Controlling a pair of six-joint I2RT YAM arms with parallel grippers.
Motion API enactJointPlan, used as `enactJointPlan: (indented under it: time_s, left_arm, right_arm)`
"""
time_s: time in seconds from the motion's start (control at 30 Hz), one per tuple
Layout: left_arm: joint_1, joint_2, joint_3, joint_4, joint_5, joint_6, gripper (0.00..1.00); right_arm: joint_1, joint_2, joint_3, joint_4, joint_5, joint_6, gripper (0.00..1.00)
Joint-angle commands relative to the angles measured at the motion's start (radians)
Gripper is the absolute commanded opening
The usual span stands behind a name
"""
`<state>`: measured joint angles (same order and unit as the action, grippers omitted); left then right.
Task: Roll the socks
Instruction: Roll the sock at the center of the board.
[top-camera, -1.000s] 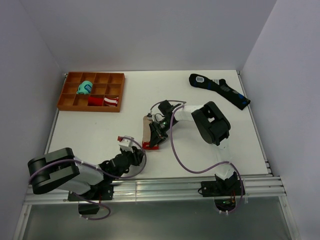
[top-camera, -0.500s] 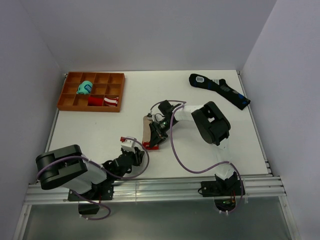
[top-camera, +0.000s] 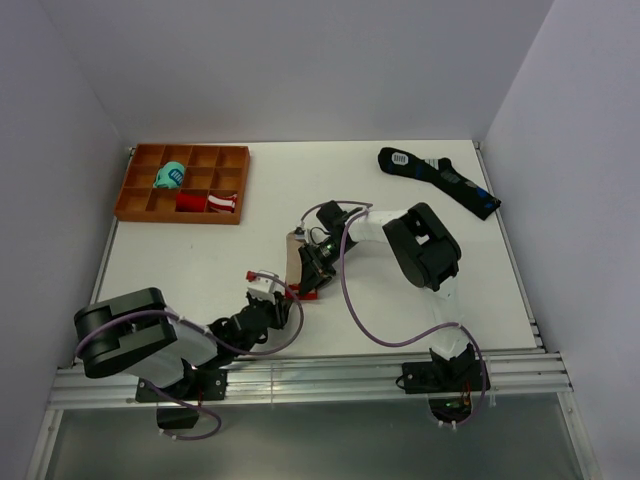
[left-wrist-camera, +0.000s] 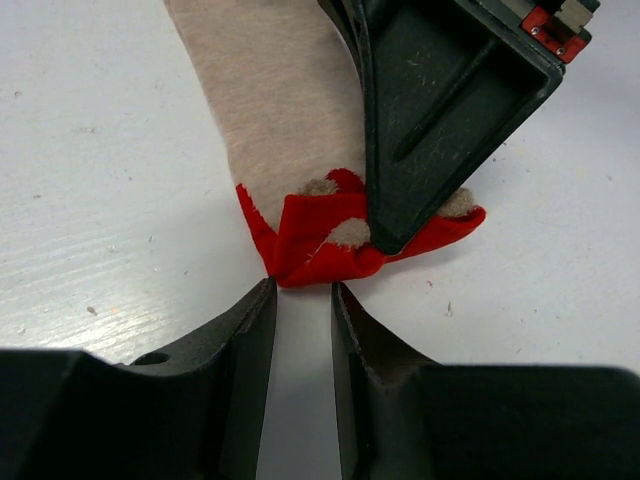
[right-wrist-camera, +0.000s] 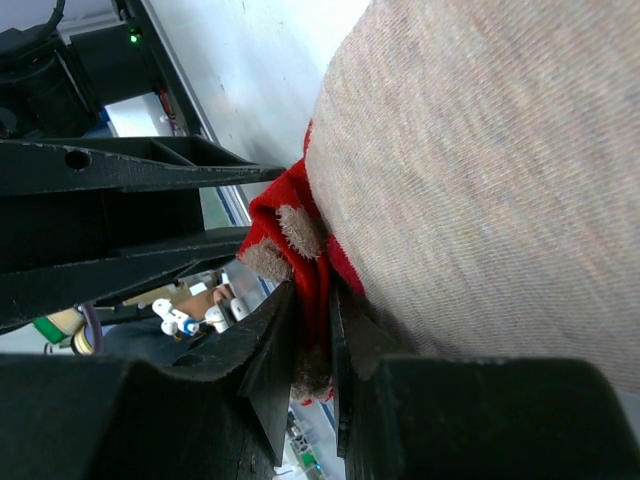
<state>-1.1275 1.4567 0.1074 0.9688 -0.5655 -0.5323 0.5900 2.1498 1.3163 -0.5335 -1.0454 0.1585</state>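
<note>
Step, we judge: starting the roll at the red end (left-wrist-camera: 320, 250). Left gripper (left-wrist-camera: 300, 300), jaws narrowly parted and empty, sits at 6 o'clock of the socks (left-wrist-camera: 275, 100) on the table (top-camera: 180, 250). Right gripper (right-wrist-camera: 312, 300) pinches that red end. Next: left takes the fold and rolls toward 12 o'clock.

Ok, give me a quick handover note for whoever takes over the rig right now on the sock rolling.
Left gripper: fingers slightly apart, empty, tips right at the red end of the socks.
Right gripper: shut on that red end, pinching the folded fabric.
Socks: flat on the table, front middle, beige length running away from the arms.
Done: red end gripped and slightly folded up.
Left: the whole roll; no beige roll formed yet.
</note>
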Motion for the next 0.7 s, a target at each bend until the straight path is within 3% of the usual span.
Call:
enactJointPlan:
  time_s: [0.0,0.43,0.67]
  left_arm:
    - [-0.006,0.011,0.035,0.045,0.004,0.032,0.34]
    - [-0.005,0.056,0.06,0.088,-0.03,0.083,0.35]
    - [-0.006,0.106,0.026,0.218,-0.034,0.086,0.34]
  right_arm:
    - [-0.009,0.009,-0.005,-0.008,-0.03,-0.014,0.25]
    - [-0.009,0.013,-0.006,-0.005,-0.036,-0.014,0.25]
    - [-0.009,0.013,-0.011,-0.005,-0.039,-0.019,0.25]
